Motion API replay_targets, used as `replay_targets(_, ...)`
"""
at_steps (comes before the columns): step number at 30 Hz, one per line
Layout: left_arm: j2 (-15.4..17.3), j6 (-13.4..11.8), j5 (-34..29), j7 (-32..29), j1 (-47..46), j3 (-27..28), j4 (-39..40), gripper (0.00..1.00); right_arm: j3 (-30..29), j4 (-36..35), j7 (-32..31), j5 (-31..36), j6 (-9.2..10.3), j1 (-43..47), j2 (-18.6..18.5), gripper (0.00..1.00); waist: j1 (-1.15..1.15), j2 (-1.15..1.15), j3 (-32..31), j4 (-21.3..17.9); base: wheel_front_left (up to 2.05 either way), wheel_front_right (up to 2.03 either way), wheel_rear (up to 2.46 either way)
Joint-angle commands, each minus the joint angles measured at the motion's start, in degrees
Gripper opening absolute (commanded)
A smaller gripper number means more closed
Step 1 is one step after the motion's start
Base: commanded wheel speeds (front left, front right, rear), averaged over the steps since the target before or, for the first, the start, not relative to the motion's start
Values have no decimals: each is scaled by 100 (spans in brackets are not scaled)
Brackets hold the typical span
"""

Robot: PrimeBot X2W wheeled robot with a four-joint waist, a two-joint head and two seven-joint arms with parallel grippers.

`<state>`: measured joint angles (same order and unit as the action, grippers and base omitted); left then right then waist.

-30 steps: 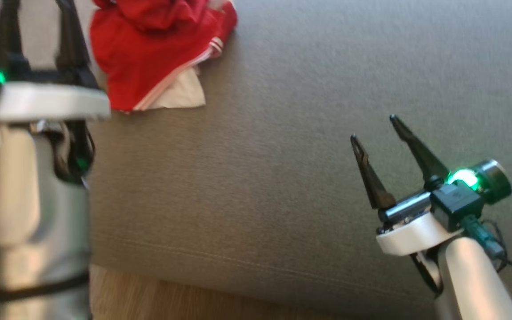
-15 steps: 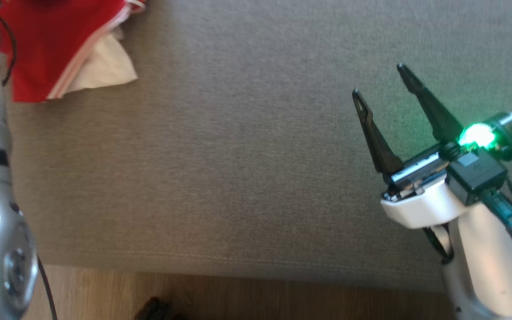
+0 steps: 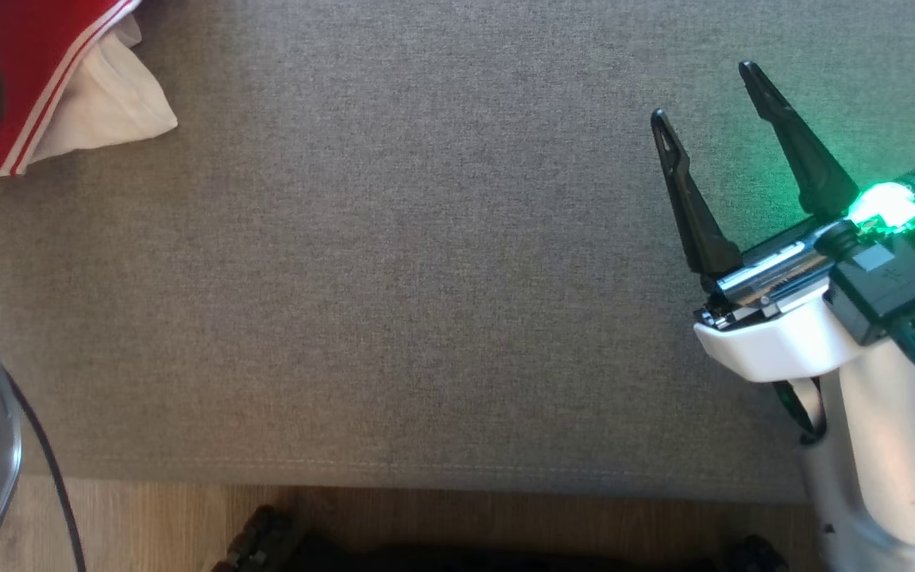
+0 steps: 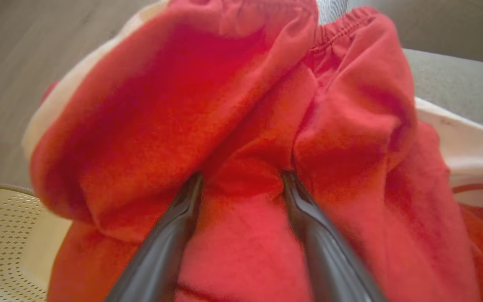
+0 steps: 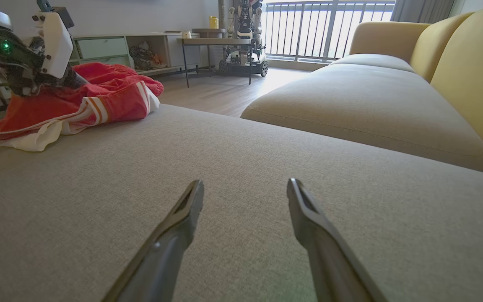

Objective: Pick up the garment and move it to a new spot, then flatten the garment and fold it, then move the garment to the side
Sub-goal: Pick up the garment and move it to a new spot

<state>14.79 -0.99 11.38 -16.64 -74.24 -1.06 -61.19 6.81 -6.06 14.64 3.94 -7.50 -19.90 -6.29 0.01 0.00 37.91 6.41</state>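
Note:
The garment (image 3: 44, 87), red with white stripes and a white panel, lies crumpled at the cushion's far left corner. In the left wrist view my left gripper (image 4: 242, 176) stands open, its fingertips pushed into the red garment (image 4: 233, 105) with a fold of fabric between them. From the right wrist view the garment (image 5: 78, 105) lies at the far left, with the left gripper's white wrist (image 5: 23, 50) over it. My right gripper (image 3: 702, 93) hovers open over bare cushion at the right, well away from the garment, and nothing is between its fingers (image 5: 245, 184).
The grey cushion (image 3: 426, 278) spreads wide between the two arms. Its front edge meets wooden floor (image 3: 148, 532). A cream perforated basket (image 4: 6, 243) sits beside the garment. A second grey cushion (image 5: 371, 105) and a yellow sofa back (image 5: 468, 75) lie beyond.
The head camera has swung, sliding the garment and left arm to the picture's left edge. The right gripper stands further in over the cushion. Both grippers stay open.

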Motion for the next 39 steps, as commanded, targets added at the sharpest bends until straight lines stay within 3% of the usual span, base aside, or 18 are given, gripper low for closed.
replay_targets(1,382,32,44,9,0,72,70,100,124,-191,36,-69,1,-56,77,100,-1,0,15,4,0,0,0)
replay_targets(2,376,95,69,44,29,67,38,100,124,-181,36,-71,1,-76,76,100,-1,0,11,7,0,0,0)
replay_targets(3,368,142,108,95,53,81,15,15,123,-173,36,-75,1,-90,75,100,-1,0,-5,13,0,0,0)
replay_targets(4,365,158,144,214,71,106,21,0,122,-165,36,-79,1,-97,76,100,-1,0,-25,18,0,0,0)
replay_targets(12,491,197,155,1510,137,113,270,0,156,-65,36,-149,1,-88,129,100,-1,0,-447,21,0,0,0)
replay_targets(21,518,417,-190,2853,166,-334,952,0,216,37,36,-245,1,96,232,100,-1,0,-1240,39,0,0,0)
replay_targets(29,384,650,-301,3082,402,-734,1909,0,280,4,36,-352,1,227,304,100,-1,0,-1834,-279,0,0,0)
replay_targets(39,32,797,-68,2737,1043,-1319,3331,0,310,-239,36,-680,1,340,339,100,-1,0,-2229,-1384,0,0,0)
